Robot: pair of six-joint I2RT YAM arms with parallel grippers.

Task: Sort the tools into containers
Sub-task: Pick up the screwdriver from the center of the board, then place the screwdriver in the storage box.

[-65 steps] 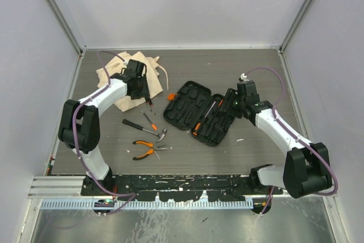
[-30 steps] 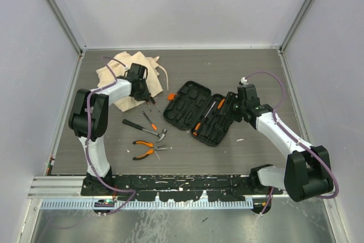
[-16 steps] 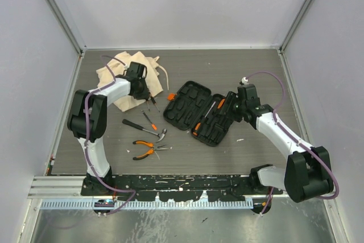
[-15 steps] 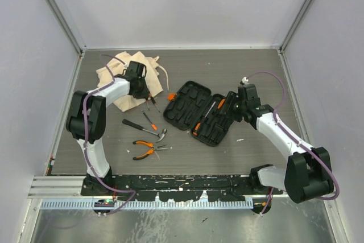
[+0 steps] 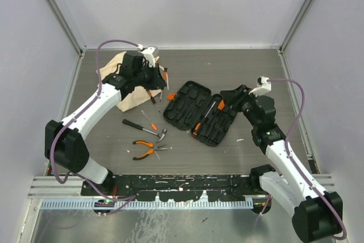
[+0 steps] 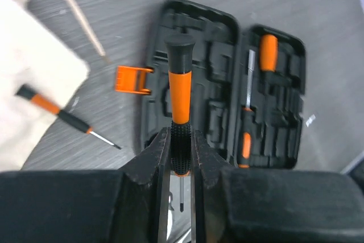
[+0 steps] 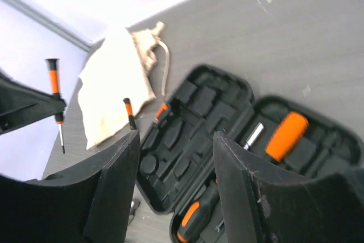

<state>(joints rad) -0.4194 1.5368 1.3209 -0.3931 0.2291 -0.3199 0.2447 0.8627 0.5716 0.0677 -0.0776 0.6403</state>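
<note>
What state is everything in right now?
Left gripper: jaws shut on precision screwdriver, raised.
Right gripper: jaws open, empty.
Tool case: open, screwdrivers inside.
Cloth bag: lying on table, small screwdriver partly on it.
Hammer: loose on table.
Pliers: loose on table.
Loose screwdriver: on table beside hammer.

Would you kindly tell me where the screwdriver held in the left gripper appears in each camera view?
Top external: the screwdriver is upper left of centre, in the left gripper, by the cloth bag.
Left wrist: the screwdriver is dead centre, black cap up, pinched between the fingers.
Right wrist: the screwdriver is at the far left, upright.
Shared landmark: the open tool case.
</note>
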